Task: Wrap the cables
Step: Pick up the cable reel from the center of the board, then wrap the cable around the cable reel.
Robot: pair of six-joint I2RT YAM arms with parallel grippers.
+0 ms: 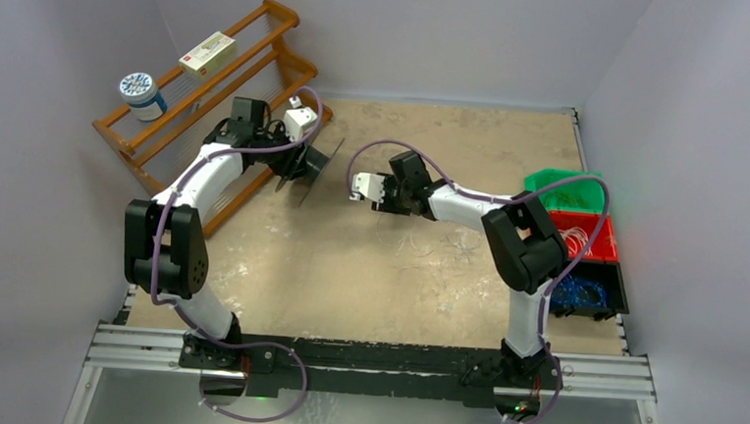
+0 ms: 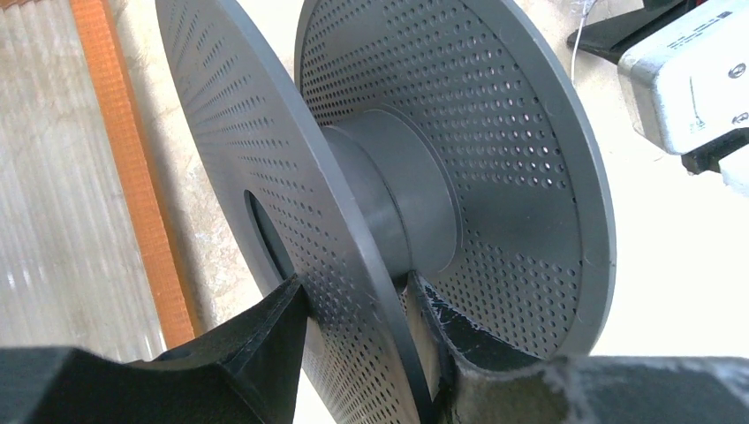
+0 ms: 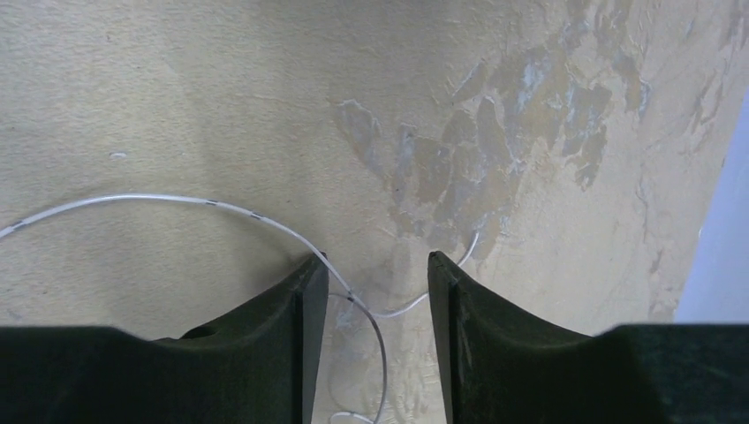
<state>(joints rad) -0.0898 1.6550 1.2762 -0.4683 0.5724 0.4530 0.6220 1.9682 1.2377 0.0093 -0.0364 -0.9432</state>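
Worn tan table (image 1: 397,272) with pale scuffed patches fills the middle of the room, and plain grey walls stand around it. At the far left corner leans a wooden rack (image 1: 160,130) with a small box (image 1: 208,52) and a round tin (image 1: 140,94) on it. Along the right edge sit a green bin (image 1: 559,189), a red bin (image 1: 600,247) and a black bin (image 1: 612,286). The black bin has blue wires (image 1: 582,295) in it.

The left gripper (image 2: 358,291) holds a grey spool (image 2: 495,132) up on its edge, near the rack. The spool has two big round sides full of tiny holes and a smooth middle part. The two black fingers (image 2: 265,336) pinch the nearer round side between them, one finger on each face.

The right gripper (image 3: 375,265) hangs low over the table, just beside the spool. Its fingers (image 3: 265,353) stand apart with a gap between them, and they squeeze nothing. A thin white cable (image 3: 159,198) lies on the table under them. It curves in from the left, passes by the tip of the left finger and loops down through the gap. A short end of it pokes out by the other finger.
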